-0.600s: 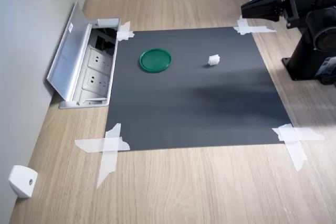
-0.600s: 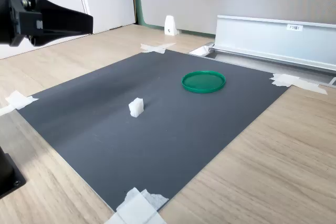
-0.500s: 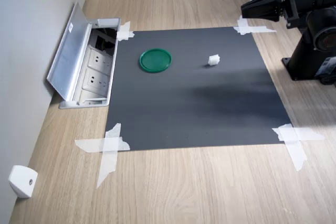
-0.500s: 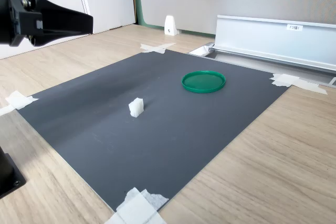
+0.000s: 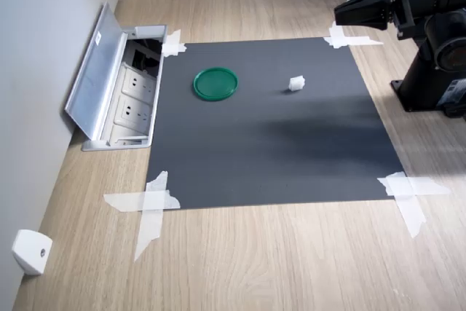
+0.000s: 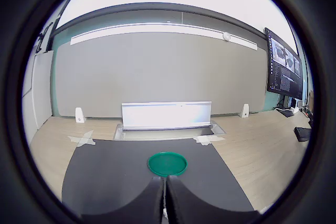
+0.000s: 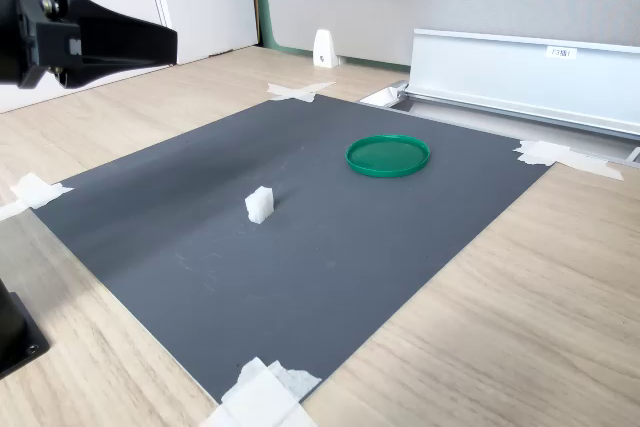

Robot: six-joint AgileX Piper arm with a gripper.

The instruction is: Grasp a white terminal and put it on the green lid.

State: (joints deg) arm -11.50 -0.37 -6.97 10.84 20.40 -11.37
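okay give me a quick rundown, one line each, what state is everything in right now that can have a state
hand: shut, holding nothing, raised beside the mat
white terminal: loose on the black mat, not grasped
green lid: flat on the mat, nothing on it
socket box cover: flipped open, outlets exposed
tape strips: stuck down at the mat's corners

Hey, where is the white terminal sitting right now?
The white terminal lies alone on the dark mat, to the right of the green lid in the first exterior view, apart from it and untouched by the gripper.
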